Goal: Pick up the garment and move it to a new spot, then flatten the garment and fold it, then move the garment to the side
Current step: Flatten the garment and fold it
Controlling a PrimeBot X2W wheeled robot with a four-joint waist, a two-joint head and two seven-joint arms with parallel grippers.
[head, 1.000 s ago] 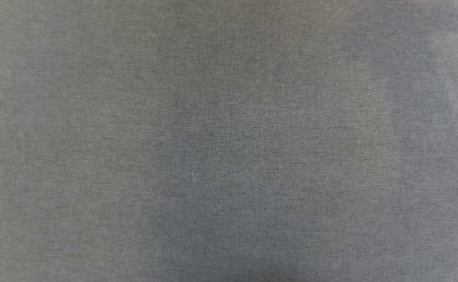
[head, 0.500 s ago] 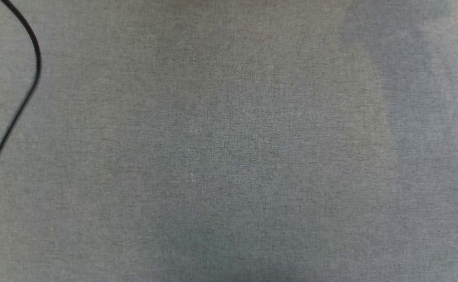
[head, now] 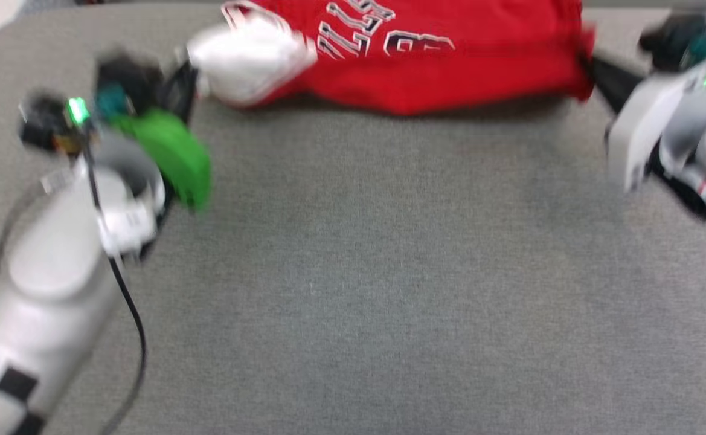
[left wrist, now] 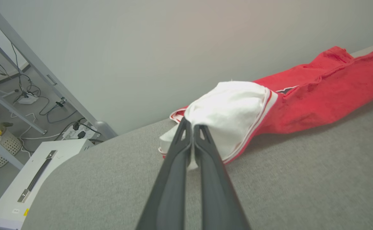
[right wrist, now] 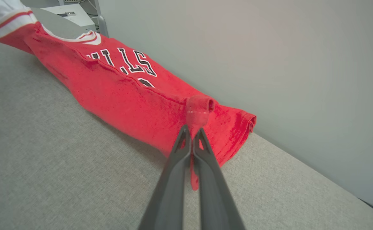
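Well, low in the middle of the left wrist view, my left gripper [left wrist: 192, 124] is pinched tight on the white sleeve [left wrist: 234, 105] of the garment [head: 449, 72]. The garment stretches along the top edge of the head view, over the grey fabric surface [head: 353, 272], with its lettering facing up. At its right end, my right gripper [right wrist: 192, 131] is clamped on a bunched red corner of the hem. Both my arms look blurred in the head view.
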